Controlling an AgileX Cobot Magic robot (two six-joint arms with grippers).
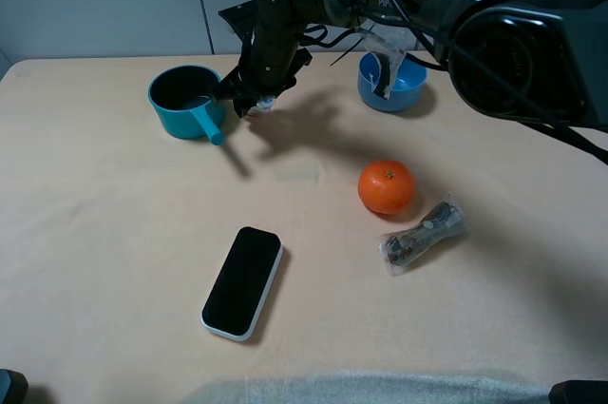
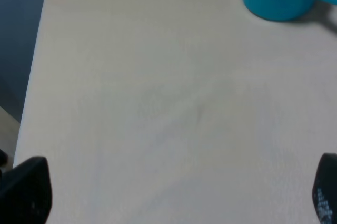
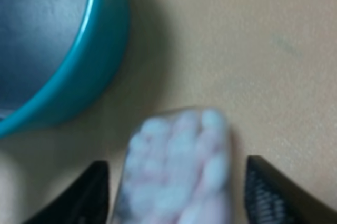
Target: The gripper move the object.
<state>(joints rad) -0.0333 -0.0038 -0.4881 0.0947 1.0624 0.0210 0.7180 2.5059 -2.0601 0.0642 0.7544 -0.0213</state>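
Between the black fingers of the right gripper sits the object, loose and blurred in the wrist view. Only the high camera shows the gripper low over the table, just beside the handle of the teal pot. Farther out lie an orange, a crinkly packet, a blue bowl and a black phone. The left gripper, seen only by its own camera, is spread wide over bare table.

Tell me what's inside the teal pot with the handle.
Only a dark, bare inside shows in the teal pot; nothing lies in the visible part. The right gripper, the bottle between its fingers, covers the pot's right rim, hiding that edge.
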